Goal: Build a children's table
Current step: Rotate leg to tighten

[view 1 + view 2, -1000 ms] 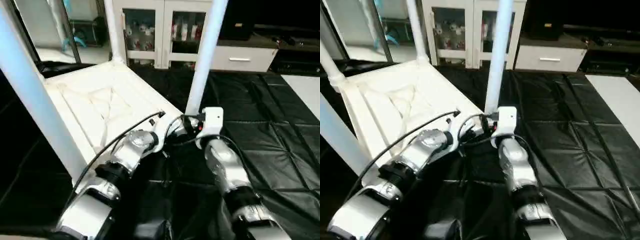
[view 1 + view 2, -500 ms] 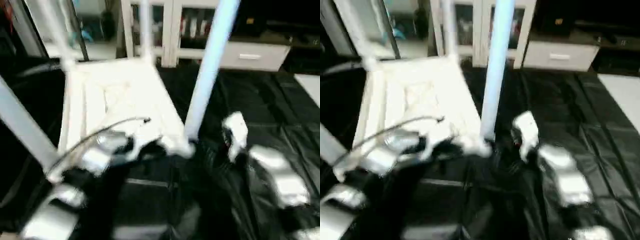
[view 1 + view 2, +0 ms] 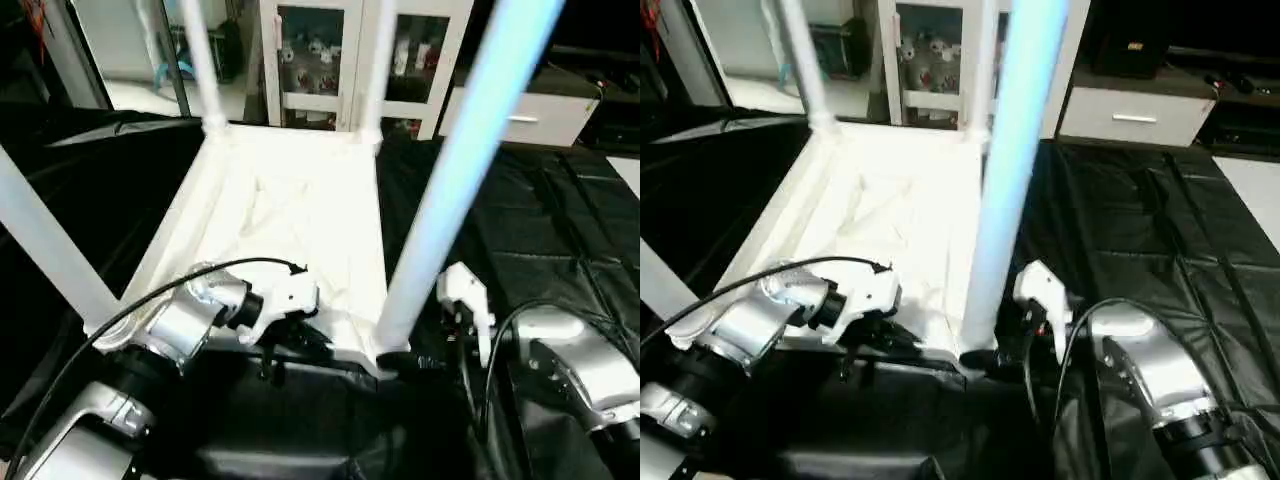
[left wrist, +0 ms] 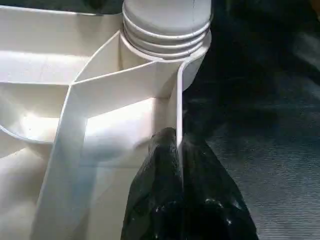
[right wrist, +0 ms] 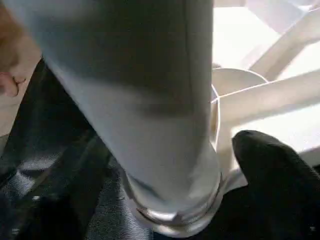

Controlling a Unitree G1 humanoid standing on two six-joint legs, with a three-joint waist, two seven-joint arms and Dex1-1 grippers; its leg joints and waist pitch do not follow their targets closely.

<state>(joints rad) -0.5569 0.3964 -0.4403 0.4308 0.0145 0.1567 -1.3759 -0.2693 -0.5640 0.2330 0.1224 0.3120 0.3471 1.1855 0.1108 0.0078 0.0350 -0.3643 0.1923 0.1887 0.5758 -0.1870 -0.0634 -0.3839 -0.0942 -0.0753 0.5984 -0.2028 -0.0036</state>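
The white table top lies upside down on the black mat, ribbed underside up, with four white legs standing in its corner sockets. The near right leg rises just in front of me. My left gripper is shut on the thin rim wall of the top, right beside that leg's socket. On the other side of the leg's base sits my right gripper, open. One of its black fingers lies next to the socket collar.
The near left leg slants up at the left, and two far legs stand at the back. Behind them are a white cabinet with glass doors and a low white drawer unit. Black mat stretches to the right.
The whole view has shifted and the table top now looks squarer to me. My right gripper came off the leg's base and now sits beside it. The left gripper stays at the rim.
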